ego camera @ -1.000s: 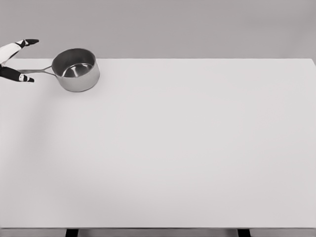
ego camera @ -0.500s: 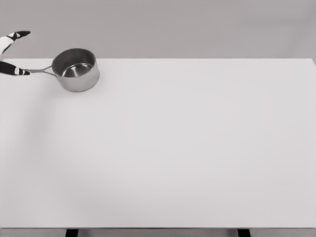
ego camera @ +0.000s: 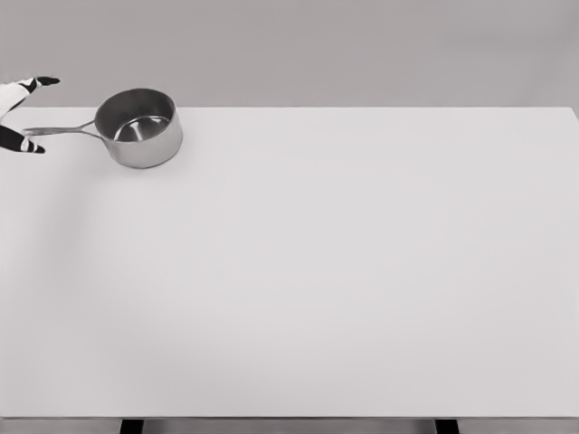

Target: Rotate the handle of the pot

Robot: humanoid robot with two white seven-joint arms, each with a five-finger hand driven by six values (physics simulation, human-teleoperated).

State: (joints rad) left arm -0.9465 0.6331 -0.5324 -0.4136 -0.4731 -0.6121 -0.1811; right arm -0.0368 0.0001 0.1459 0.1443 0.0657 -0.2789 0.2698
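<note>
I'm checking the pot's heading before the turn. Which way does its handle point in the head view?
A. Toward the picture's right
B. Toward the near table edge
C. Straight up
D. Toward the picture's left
D: the handle runs from the pot toward the picture's left edge, ending by the left hand, whose fingers are spread around its tip.

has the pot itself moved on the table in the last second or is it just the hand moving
No. The pot sits in the same spot against the table's far edge, handle pointing left as before. Only the left hand shifted, its fingers spread around the handle's tip.
</note>
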